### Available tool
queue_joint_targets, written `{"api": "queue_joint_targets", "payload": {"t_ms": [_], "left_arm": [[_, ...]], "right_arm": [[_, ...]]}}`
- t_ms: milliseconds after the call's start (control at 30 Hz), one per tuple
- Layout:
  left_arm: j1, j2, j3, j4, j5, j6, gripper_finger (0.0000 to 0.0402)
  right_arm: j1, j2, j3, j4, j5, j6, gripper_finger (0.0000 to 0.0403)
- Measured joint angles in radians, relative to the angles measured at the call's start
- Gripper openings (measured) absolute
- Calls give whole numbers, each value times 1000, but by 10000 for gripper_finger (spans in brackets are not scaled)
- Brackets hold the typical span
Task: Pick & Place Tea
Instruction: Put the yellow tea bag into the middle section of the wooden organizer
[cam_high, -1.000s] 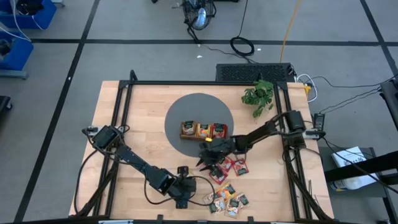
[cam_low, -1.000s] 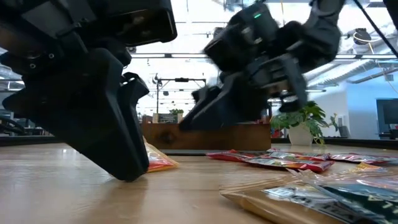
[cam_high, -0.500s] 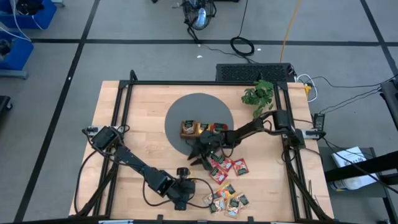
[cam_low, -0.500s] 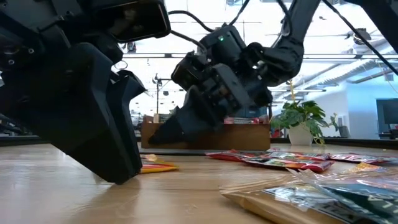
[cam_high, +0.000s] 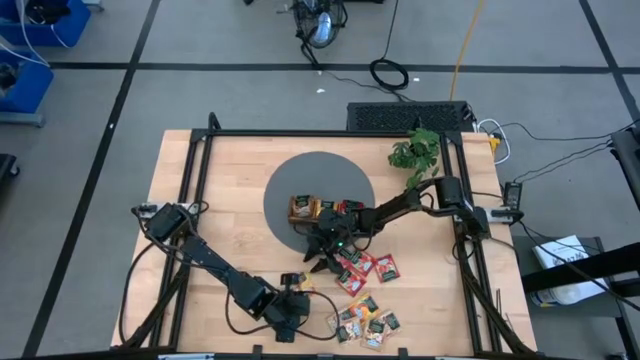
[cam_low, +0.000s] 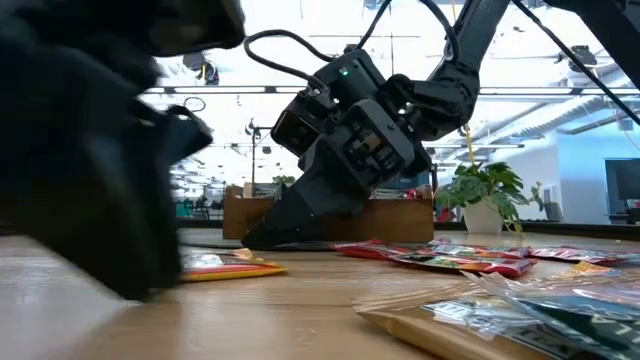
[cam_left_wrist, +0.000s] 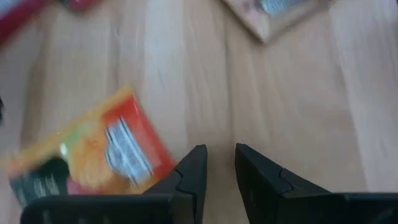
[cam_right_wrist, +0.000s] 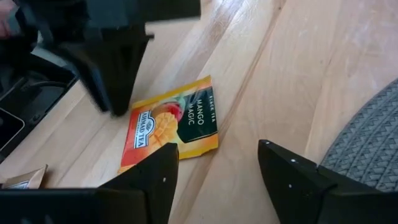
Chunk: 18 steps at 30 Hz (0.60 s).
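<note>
An orange-yellow tea sachet (cam_right_wrist: 171, 127) lies flat on the wood near the table's front, also seen in the left wrist view (cam_left_wrist: 93, 155) and the high view (cam_high: 298, 284). My left gripper (cam_left_wrist: 219, 163) hovers just beside it, toward the near edge. Its fingers stand a narrow gap apart with nothing between them. My right gripper (cam_right_wrist: 214, 155) is about half open. It slants down at the grey mat's near edge, pointing at the sachet from the far side, its tips low over the table (cam_low: 262, 238). Red sachets (cam_high: 365, 265) and a mixed heap of tea (cam_high: 365, 322) lie to the right.
A brown wooden tray (cam_high: 325, 208) holding sachets stands on the round grey mat (cam_high: 320, 175). A potted plant (cam_high: 415, 155) is at the far right. A black frame (cam_high: 200, 160) borders the table. Bare wood lies to the left of the sachet.
My right gripper has swung from above the red sachets toward the table's left, dropped and tipped its nose down near the orange-yellow sachet. My left gripper has drawn back a little from that sachet, which was propped against its fingertip and now lies flat.
</note>
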Motion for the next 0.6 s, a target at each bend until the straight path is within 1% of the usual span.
{"api": "queue_joint_targets", "payload": {"t_ms": [133, 300, 467, 600], "left_arm": [[-15, -39, -1, 3, -27, -14, 87], [-19, -42, 0, -2, -87, -22, 87], [-2, -45, -2, -36, -104, -39, 87], [8, -45, -32, -57, -121, -80, 87]], "right_arm": [[0, 0, -1, -3, 0, -13, 206], [0, 1, -2, -4, 0, -23, 211], [0, 2, -2, -2, 1, -31, 212], [0, 2, -2, -1, 1, -31, 212]]}}
